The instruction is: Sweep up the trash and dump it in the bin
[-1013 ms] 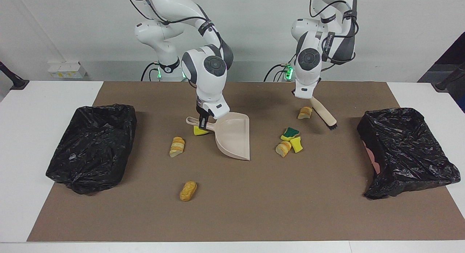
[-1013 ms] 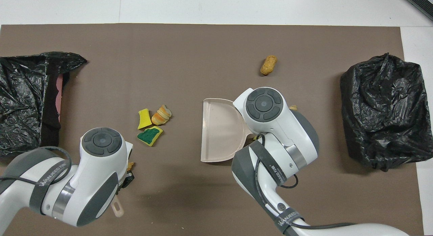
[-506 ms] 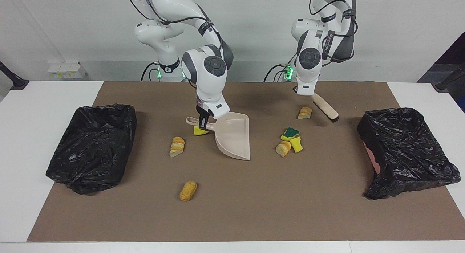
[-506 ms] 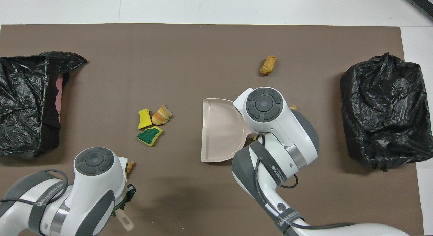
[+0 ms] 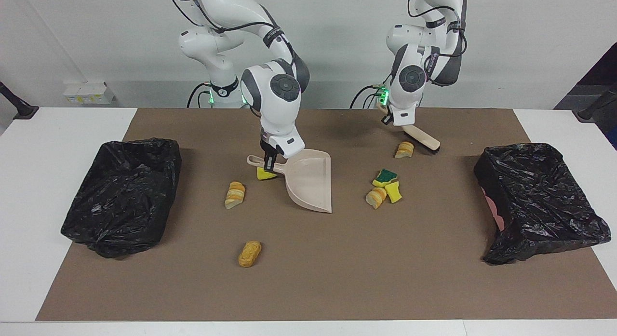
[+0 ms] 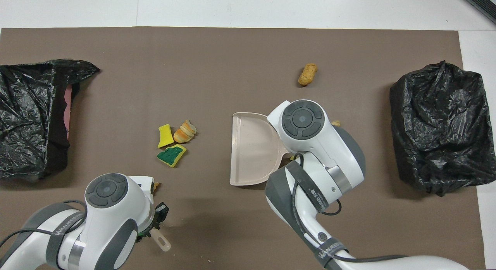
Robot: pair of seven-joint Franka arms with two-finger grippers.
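Note:
My right gripper (image 5: 270,162) is shut on the handle of the beige dustpan (image 5: 311,181), which rests on the brown mat (image 5: 337,268); the pan also shows in the overhead view (image 6: 250,150). A yellow sponge scrap (image 5: 265,174) lies under the handle. My left gripper (image 5: 399,124) is shut on the beige brush (image 5: 423,138), held tilted with its black bristles low beside a bread lump (image 5: 405,149). A green sponge (image 5: 385,177), a yellow sponge (image 5: 394,192) and a bread lump (image 5: 376,197) lie together. Two more bread lumps (image 5: 234,194) (image 5: 249,253) lie apart.
A black-bagged bin (image 5: 123,194) stands at the right arm's end of the mat. A second one (image 5: 537,198) stands at the left arm's end, with a pink wall showing inside. Both show in the overhead view (image 6: 438,126) (image 6: 31,115).
My left arm has drawn the brush back toward the robots and turned it, so its bristle head now sits beside the nearest bread lump. The right arm and dustpan have not moved.

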